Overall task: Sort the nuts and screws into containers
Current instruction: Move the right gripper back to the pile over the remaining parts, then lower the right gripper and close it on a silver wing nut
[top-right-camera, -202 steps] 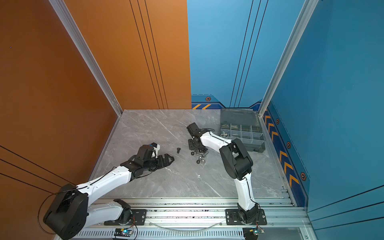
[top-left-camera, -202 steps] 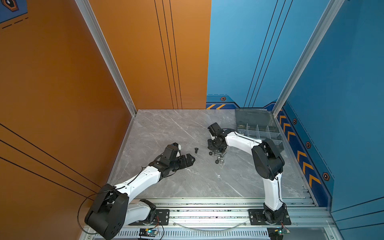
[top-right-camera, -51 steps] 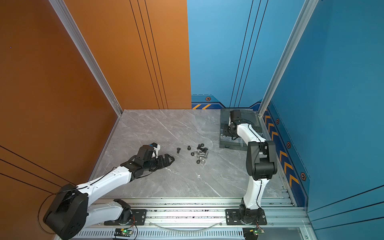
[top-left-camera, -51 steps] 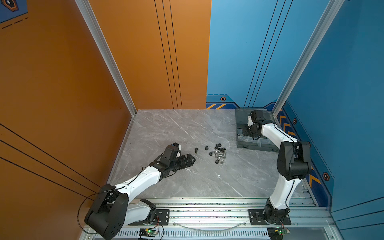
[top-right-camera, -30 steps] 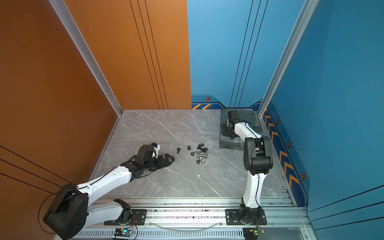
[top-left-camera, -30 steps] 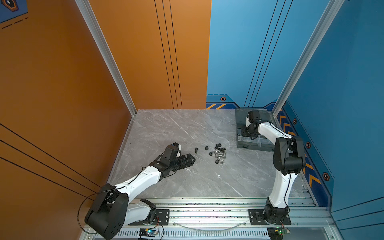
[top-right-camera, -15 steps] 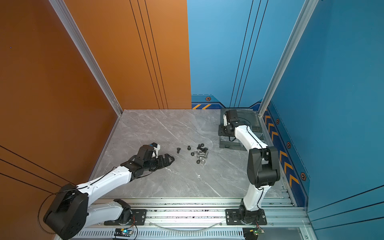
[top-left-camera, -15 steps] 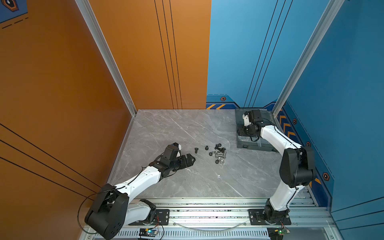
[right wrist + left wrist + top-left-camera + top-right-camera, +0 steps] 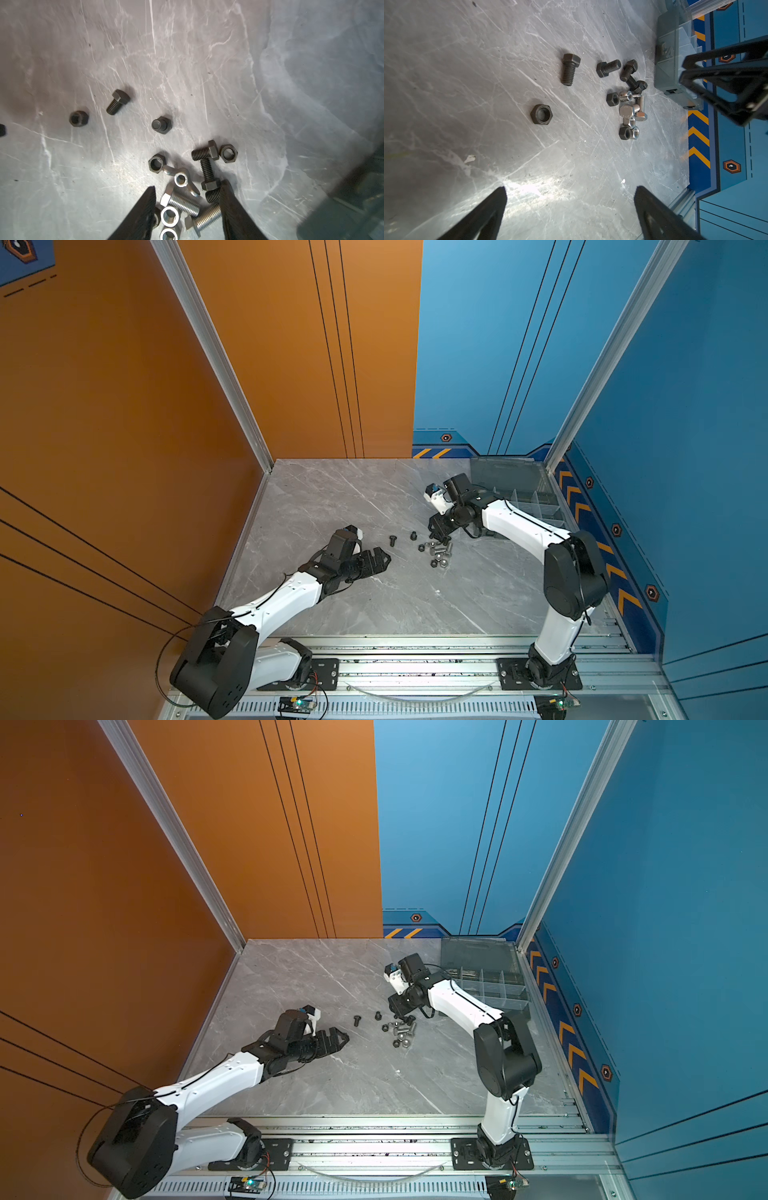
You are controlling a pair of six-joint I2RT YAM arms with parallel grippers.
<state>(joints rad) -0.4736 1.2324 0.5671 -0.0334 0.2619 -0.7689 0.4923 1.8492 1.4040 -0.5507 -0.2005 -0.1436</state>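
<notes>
The screws and nuts (image 9: 439, 552) lie loose in a small heap near the middle of the counter. They are well apart from the organiser box (image 9: 536, 506), which sits open by the right-hand wall with its lid (image 9: 507, 472) folded back. Whether any compartment holds parts is too small to tell. In the heap, two silver bolts (image 9: 180, 202) lie at an angle beside a wing nut (image 9: 180, 179), with silver nuts and black bolts (image 9: 207, 168) close against them. A lone black bolt (image 9: 392, 540) and a black nut (image 9: 541, 114) lie off toward the left arm.

The right gripper (image 9: 188, 185) hangs low over the heap, its jaws about half apart and empty, one on each side of the silver bolts and wing nut. That spacing looks chosen for one small piece. The parts are so crowded, though, that closing here could catch two or shove a black bolt aside. The left gripper (image 9: 570, 188) rests near the counter, spread wide with nothing between its jaws, pointing toward the stray nut. I judge it is parked clear while the right arm, nearer the box, does the carrying.

The counter (image 9: 374, 614) is grey, marble-patterned, glossy and scuffed, so round parts may roll. Orange panels (image 9: 166, 406) close the left and back and blue panels (image 9: 685, 406) close the right, with a chevron strip (image 9: 582, 506) at their base. Both arms stand on an aluminium rail (image 9: 415, 655) in front.
</notes>
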